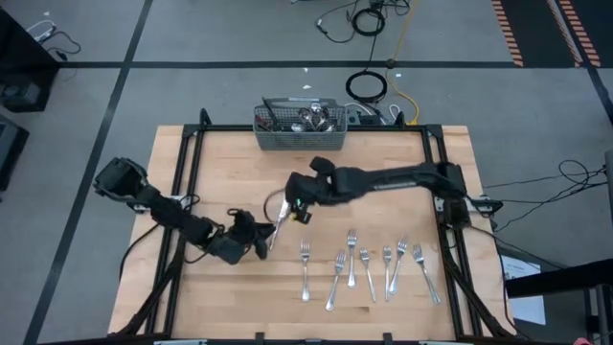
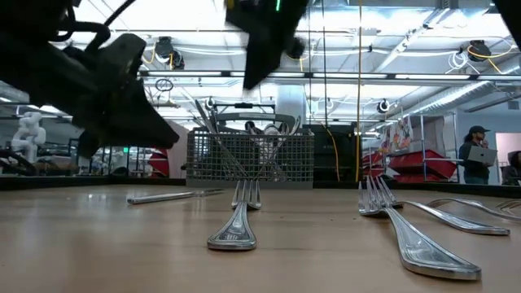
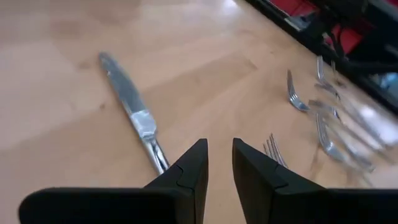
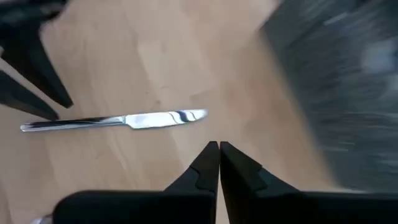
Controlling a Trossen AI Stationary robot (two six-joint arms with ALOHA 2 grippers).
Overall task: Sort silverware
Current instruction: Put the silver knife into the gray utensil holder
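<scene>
A silver table knife lies flat on the wooden table, left of centre. My left gripper is low beside the knife's handle end. It is open by a narrow gap with nothing between its fingers. My right gripper hangs above the knife's blade end, shut and holding nothing. Several forks lie in a row near the front edge. More silverware stands in the wire-mesh basket at the far edge.
In the low view the forks' handles point toward the near edge. Black frame rails run along the table's sides. Bare wood lies between the knife and the basket. A person stands far off in the room.
</scene>
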